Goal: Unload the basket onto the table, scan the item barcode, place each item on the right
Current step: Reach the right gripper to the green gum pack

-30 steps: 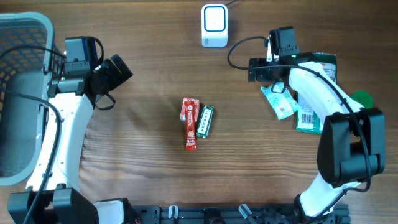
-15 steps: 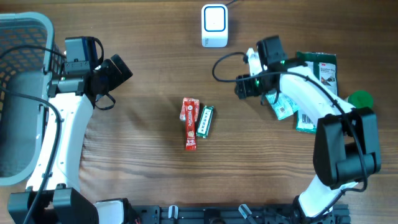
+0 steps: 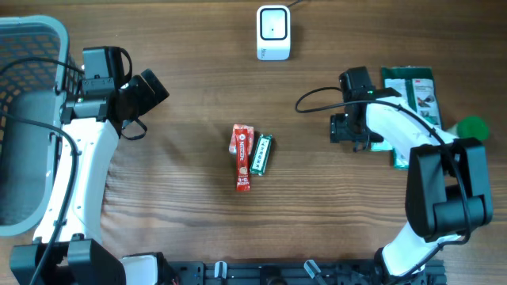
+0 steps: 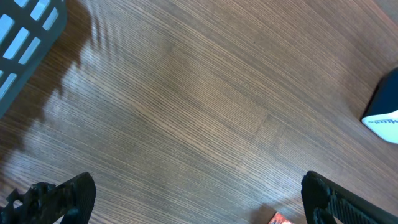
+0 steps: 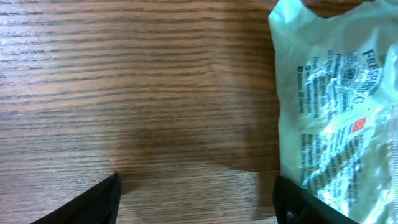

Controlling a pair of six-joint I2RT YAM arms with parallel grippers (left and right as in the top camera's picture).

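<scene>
A white barcode scanner (image 3: 273,32) stands at the back middle of the table. Side by side at the centre lie a red packet (image 3: 242,155) and a green gum pack (image 3: 261,153). My right gripper (image 3: 339,129) hovers low over bare wood, to the right of them. In the right wrist view it (image 5: 199,205) is open, with only wood between its fingers. A pale green pouch (image 5: 336,106) lies against its right finger (image 5: 305,202). My left gripper (image 3: 150,87) is open at the back left, holding nothing (image 4: 199,205).
A grey basket (image 3: 24,119) fills the far left edge. A green package (image 3: 416,87) and a green round object (image 3: 473,127) lie at the right, partly under the right arm. The scanner's corner (image 4: 385,115) shows in the left wrist view.
The right gripper has come from the back right, swung left, then drawn toward the front beside the pale pouch, which its arm now mostly covers. The left arm has not moved.
</scene>
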